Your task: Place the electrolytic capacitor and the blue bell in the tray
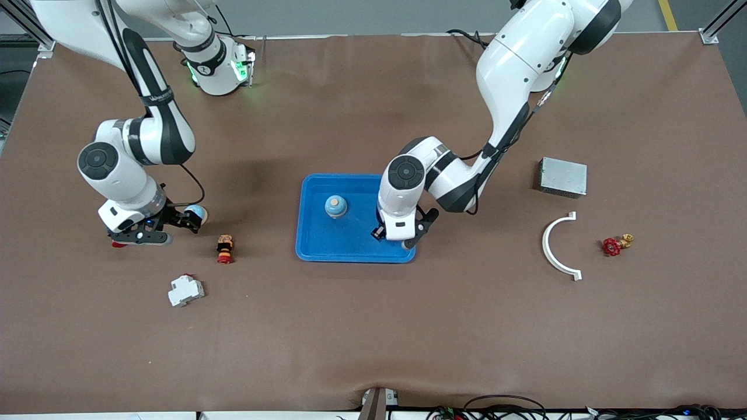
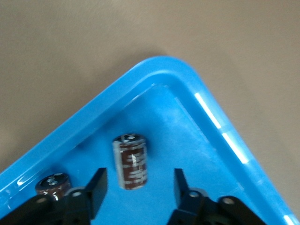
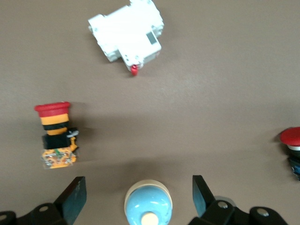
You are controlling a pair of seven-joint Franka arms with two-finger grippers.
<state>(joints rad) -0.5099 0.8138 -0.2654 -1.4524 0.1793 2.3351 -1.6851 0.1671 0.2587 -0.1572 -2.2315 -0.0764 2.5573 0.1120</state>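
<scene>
The bright-blue tray (image 1: pixel 327 245) lies mid-table. A blue bell with a tan knob (image 1: pixel 335 206) stands in it. My left gripper (image 1: pixel 400 239) hangs low over the tray's corner toward the left arm's end, open. In the left wrist view a brown electrolytic capacitor (image 2: pixel 131 161) lies on the tray floor (image 2: pixel 164 65), loose between my open left gripper (image 2: pixel 139 180) fingers. A second capacitor (image 2: pixel 52 183) lies beside it, partly hidden. My right gripper (image 1: pixel 188 221) is open by a second blue bell (image 1: pixel 197 213) on the table. That bell (image 3: pixel 148 206) sits untouched between the right gripper (image 3: pixel 139 190) fingers.
A red-and-yellow stop button (image 1: pixel 224 248) and a white breaker (image 1: pixel 185 290) lie nearer the front camera than the right gripper. A red button (image 1: pixel 118 244) is under the right hand. A grey metal box (image 1: pixel 563 177), a white curved piece (image 1: pixel 554 248) and a red valve (image 1: pixel 613 245) lie toward the left arm's end.
</scene>
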